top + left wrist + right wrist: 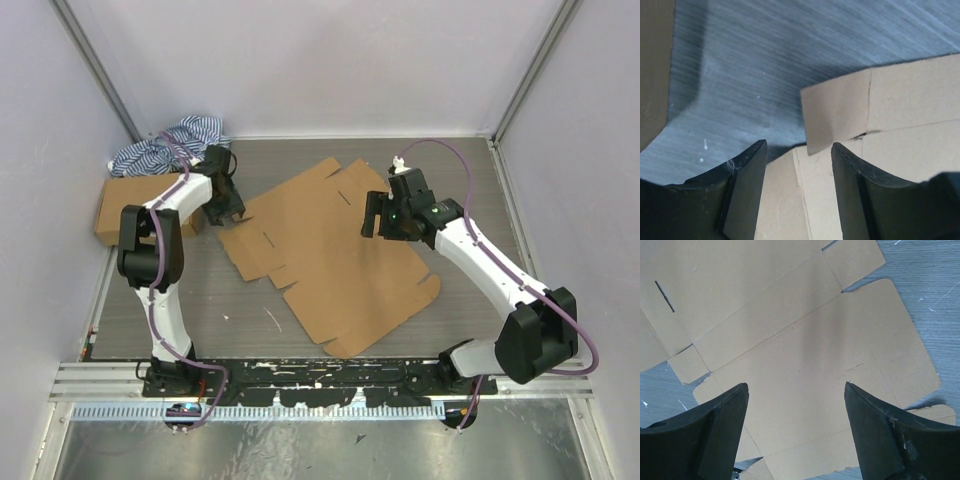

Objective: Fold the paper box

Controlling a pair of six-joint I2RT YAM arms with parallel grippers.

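I have the paper box (330, 255) flat and unfolded on the table (470, 180) between the arms, left gripper (228, 208) low at its left edge and right gripper (372, 215) hovering over its right side, both sets of jaws apart, ready, I judge, to take flaps.

Plain brown paper box (330, 260), blue-white striped cloth (165, 150) — grey streaked table (230, 300)

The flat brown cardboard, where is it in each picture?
Top view: the paper box lies flat in the middle of the table.
Left wrist: it fills the right and bottom.
Right wrist: it covers nearly everything.
Shared landmark: the grey streaky table around the cardboard.
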